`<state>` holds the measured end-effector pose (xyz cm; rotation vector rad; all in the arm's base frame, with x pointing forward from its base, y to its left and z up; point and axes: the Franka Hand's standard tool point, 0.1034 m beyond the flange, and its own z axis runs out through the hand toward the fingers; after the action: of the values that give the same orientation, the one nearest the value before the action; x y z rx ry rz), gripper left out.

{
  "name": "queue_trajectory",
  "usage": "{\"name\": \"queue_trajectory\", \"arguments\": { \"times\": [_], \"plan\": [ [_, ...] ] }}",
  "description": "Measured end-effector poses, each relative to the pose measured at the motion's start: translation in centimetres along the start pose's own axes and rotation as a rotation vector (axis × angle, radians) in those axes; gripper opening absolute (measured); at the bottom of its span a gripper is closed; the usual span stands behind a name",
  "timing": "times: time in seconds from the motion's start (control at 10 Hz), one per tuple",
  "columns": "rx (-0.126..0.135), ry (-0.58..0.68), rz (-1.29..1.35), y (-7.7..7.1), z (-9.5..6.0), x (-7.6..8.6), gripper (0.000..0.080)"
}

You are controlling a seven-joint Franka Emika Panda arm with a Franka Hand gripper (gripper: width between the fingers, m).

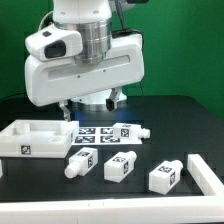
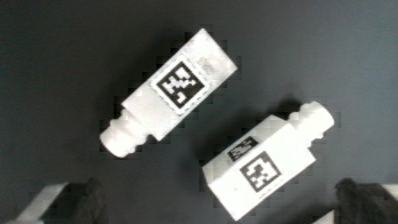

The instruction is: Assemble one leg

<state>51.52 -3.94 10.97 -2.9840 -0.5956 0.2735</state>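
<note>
Three white legs with marker tags lie in a row near the table's front: one, a second and a third. My gripper hangs under the large white hand, above the table behind them, with its fingers visible. In the wrist view two legs lie on the black table, one farther off and one closer. My gripper is open, its dark fingertips wide apart at the frame's corners. Nothing is between them.
A white tray-like part lies at the exterior view's left. The marker board lies in the middle. Another white part sits at the exterior view's right edge. A green wall stands behind.
</note>
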Motion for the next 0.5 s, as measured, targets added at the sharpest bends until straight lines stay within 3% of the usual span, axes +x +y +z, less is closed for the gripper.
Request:
{"name": "queue_trajectory", "arguments": {
  "times": [0.2, 0.4, 0.5],
  "plan": [
    [0.001, -0.001, 0.000, 0.0, 0.1, 0.0, 0.0649],
    [-0.046, 0.045, 0.205, 0.2, 1.1, 0.3, 0.0649],
    [-0.018, 0.034, 0.318, 0.7, 2.5, -0.4, 0.0649]
  ]
}}
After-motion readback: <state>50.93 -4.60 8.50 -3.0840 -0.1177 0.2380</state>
